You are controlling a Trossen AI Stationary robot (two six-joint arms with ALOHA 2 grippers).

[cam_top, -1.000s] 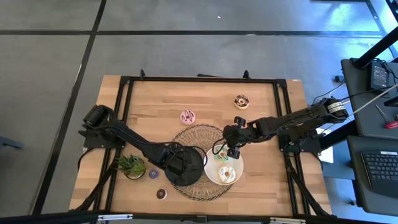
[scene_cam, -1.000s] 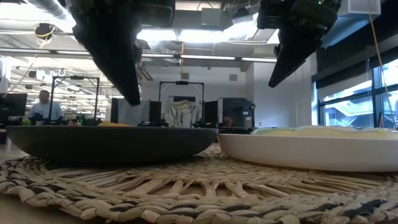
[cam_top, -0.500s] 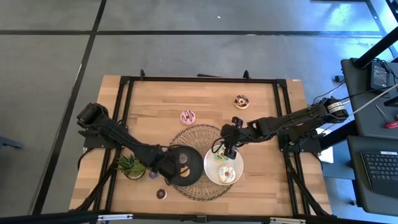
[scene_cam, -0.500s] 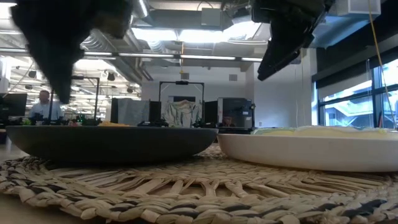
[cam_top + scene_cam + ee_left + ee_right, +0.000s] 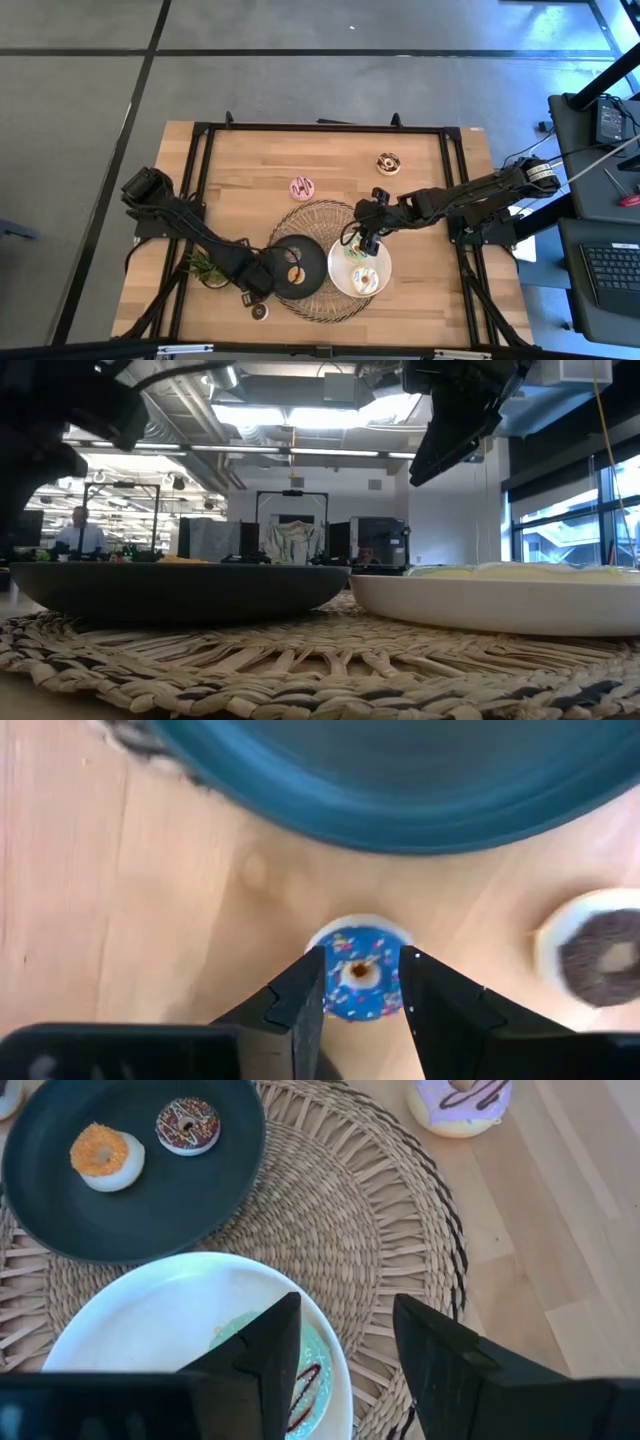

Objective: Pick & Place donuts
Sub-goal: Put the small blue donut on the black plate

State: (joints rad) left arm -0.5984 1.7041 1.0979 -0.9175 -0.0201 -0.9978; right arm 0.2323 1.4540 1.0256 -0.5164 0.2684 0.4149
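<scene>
My left gripper [image 5: 250, 286] [image 5: 362, 982] is open and hangs low over the purple mini donut [image 5: 357, 970] on the wood, one finger on each side of it, just off the black plate [image 5: 312, 262]. The dark mini [image 5: 259, 311] [image 5: 605, 945] lies on the wood nearby. The orange mini [image 5: 100, 1152] and the brown mini [image 5: 187, 1125] rest on the black plate [image 5: 130, 1220]. My right gripper [image 5: 362, 243] [image 5: 345, 1360] is open above the green donut [image 5: 312, 1372] on the white plate [image 5: 378, 292], beside the cream donut [image 5: 365, 280]. The pink donut [image 5: 302, 187] and the chocolate-and-white donut [image 5: 388, 163] lie on the table farther off.
Both plates sit on a round woven mat [image 5: 318, 220] [image 5: 300, 660]. A small green potted plant [image 5: 203, 266] stands near the table's left edge, partly under my left arm. A black frame [image 5: 320, 127] borders the table. A person [image 5: 78, 532] shows far behind in the room.
My left gripper has moved from above the black plate toward the table's left and near edge, and now hangs over the purple mini donut on the wood. My right gripper has edged slightly toward the table's left above the white plate. No donut has moved.
</scene>
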